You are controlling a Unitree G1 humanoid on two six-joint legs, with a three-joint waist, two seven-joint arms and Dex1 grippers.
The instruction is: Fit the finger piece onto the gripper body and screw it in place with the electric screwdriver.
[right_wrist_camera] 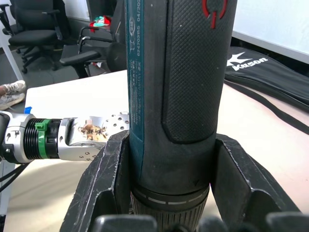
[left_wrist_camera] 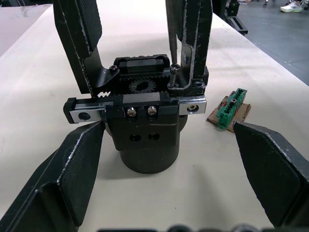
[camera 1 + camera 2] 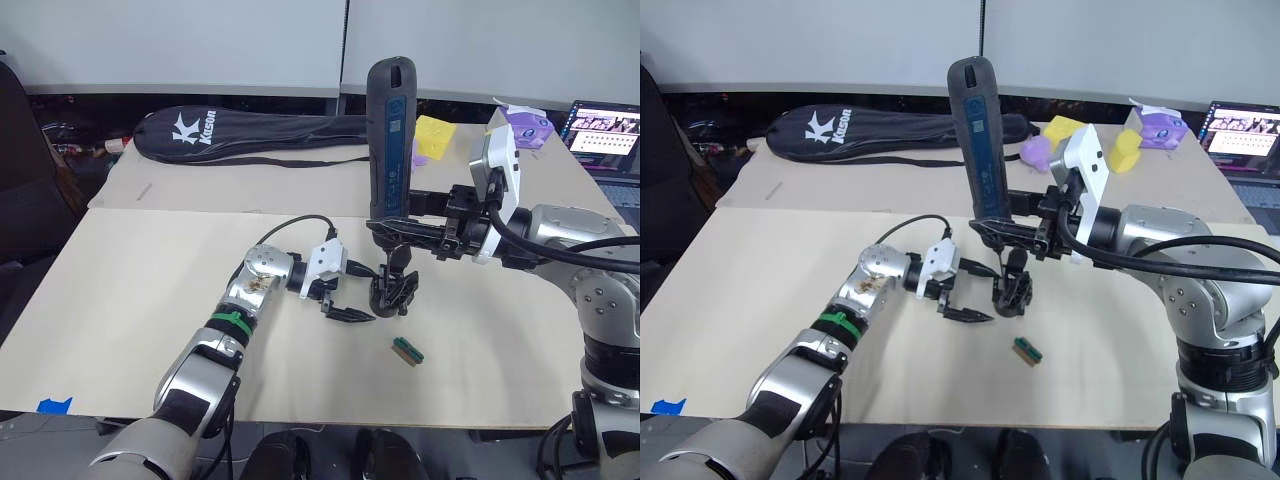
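Your right gripper (image 3: 398, 232) is clamped around the electric screwdriver (image 3: 390, 135), one black finger on each side of its lower barrel, and holds it upright with the bluish label facing you. Directly below that grip, the thin metal bit comes down onto the gripper body (image 2: 145, 121), which stands on the pale table (image 3: 150, 300). In the left wrist view the bit's tip meets a screw at the base of the finger piece (image 2: 193, 43), which stands upright on the gripper body's rail, on the side toward the green-and-black block (image 2: 231, 106). A second black finger piece (image 2: 79, 43) stands at the rail's other end, and a toothed gear shows between the two. Your left gripper (image 3: 345, 312) sits just beside the gripper body, its two black fingers spread wide apart and holding nothing; the gripper body lies just beyond the gap between its fingertips. The green-and-black block lies flat on the table near the gripper body, on the side away from your left gripper. Well beyond both grippers, a long black racket bag (image 3: 240, 132) lies across the far edge of the table.
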